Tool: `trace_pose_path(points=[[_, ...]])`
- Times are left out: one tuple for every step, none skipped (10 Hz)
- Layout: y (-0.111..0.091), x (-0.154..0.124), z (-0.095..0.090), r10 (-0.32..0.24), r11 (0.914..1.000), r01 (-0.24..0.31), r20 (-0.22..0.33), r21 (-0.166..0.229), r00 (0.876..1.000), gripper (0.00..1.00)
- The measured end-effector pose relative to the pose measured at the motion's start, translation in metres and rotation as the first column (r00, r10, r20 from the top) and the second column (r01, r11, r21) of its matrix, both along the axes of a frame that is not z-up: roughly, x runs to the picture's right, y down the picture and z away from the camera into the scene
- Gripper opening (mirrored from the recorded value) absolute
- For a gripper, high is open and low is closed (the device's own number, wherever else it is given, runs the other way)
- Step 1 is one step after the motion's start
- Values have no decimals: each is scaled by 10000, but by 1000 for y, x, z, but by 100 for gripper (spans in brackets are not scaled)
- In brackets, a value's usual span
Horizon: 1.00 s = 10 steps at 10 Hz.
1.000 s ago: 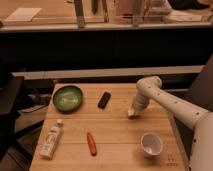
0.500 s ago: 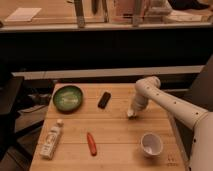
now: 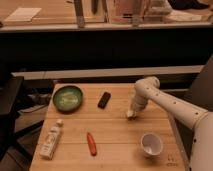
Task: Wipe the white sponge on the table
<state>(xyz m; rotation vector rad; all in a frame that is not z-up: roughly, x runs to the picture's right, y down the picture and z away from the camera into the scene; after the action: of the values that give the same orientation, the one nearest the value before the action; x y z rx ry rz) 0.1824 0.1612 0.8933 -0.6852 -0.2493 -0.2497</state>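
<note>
The table (image 3: pixel 115 145) is a light wooden plank top filling the lower part of the camera view. My white arm reaches in from the right, and the gripper (image 3: pixel 131 114) points down onto the tabletop right of centre. A small pale patch at its tip (image 3: pixel 129 116) may be the white sponge pressed on the wood, but I cannot tell it apart from the gripper. No other white pad shows on the table.
A green bowl (image 3: pixel 68 97) sits at the back left and a black bar (image 3: pixel 104 99) behind centre. A white bottle (image 3: pixel 51 139) lies at the front left, a red-orange carrot-like piece (image 3: pixel 91 143) at the front centre, and a white cup (image 3: pixel 150 144) at the front right.
</note>
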Motion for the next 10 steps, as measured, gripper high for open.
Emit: trace_pose_path(points=[[0, 1, 0, 9, 10000, -9, -6, -1, 10000, 1], [0, 0, 0, 1, 10000, -1, -1, -4, 10000, 1], [3, -3, -2, -108, 9999, 108, 32, -8, 9999, 1], [2, -3, -2, -104, 9999, 104, 37, -5, 9999, 1], [2, -3, -2, -95, 10000, 95, 33, -9, 9999, 1], [2, -3, -2, -99, 10000, 99, 37, -7, 9999, 1], [2, -4, -2, -120, 9999, 120, 40, -4, 9999, 1], [3, -4, -3, -155, 9999, 155, 45, -7, 9999, 1], [7, -11, -5, -350, 9994, 350, 124, -14, 9993, 1], [7, -14, -6, -406, 9992, 406, 166, -33, 9990, 1]])
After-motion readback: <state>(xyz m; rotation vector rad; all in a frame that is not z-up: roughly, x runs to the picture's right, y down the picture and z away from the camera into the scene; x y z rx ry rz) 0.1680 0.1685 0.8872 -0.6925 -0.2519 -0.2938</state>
